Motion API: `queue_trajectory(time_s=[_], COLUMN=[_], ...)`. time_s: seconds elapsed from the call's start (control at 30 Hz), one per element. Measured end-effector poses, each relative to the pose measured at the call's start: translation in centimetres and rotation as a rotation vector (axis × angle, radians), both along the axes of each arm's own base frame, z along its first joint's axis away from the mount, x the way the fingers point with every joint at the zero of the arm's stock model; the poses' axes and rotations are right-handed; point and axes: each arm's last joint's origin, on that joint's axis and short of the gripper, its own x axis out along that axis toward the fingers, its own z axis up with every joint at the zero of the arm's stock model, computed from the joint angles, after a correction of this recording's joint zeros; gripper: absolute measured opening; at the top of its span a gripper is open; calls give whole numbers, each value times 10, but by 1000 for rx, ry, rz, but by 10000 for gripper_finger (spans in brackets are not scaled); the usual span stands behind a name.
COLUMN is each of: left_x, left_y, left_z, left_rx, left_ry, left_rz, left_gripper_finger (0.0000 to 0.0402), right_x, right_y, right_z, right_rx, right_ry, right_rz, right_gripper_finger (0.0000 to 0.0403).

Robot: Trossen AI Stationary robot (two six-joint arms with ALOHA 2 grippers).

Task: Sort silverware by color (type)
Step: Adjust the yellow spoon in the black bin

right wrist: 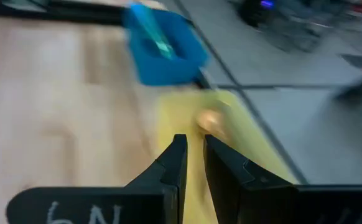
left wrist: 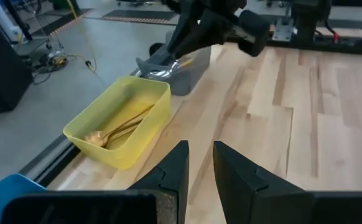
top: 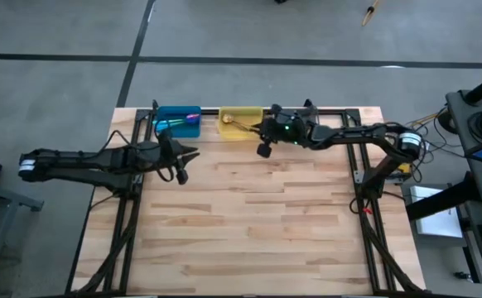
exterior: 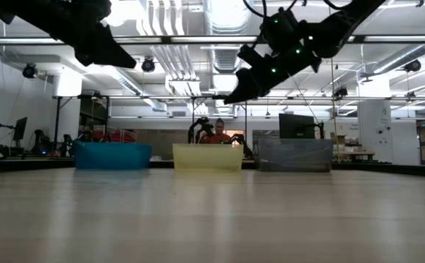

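Both pairs of my jaws stand narrowly apart, holding nothing. My right gripper hangs over the yellow bin where the gold spoons lie; swinging low, I judge, could clip its rim. My left gripper waits near the blue bin holding the teal-handled spoons.

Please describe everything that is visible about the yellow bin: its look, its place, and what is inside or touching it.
The yellow bin is a small, open-topped rectangular tub that looks like translucent plastic, with thin walls and rounded corners. It sits upright on the wooden table at its far edge, between the blue bin and the gray bin, apart from both. Gold spoons lie inside on its floor, their bowls toward one end. The right gripper hangs above the bin without touching it.
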Motion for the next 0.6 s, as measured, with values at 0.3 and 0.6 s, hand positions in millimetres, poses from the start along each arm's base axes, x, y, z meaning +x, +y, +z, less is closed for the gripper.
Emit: queue_trajectory(time_s=[0.3,0.6], left_x=[6,18], left_y=[1,2], left_z=[-3,-4], left_rx=[-10,22], left_ry=[-6,-21], left_rz=[42,31], left_gripper_finger=[55,55], right_x=[-34,-57], right_y=[-7,-20], right_z=[3,12], right_rx=[14,141], right_ry=[98,178], right_rz=[-197,-313], right_gripper_finger=[43,43])
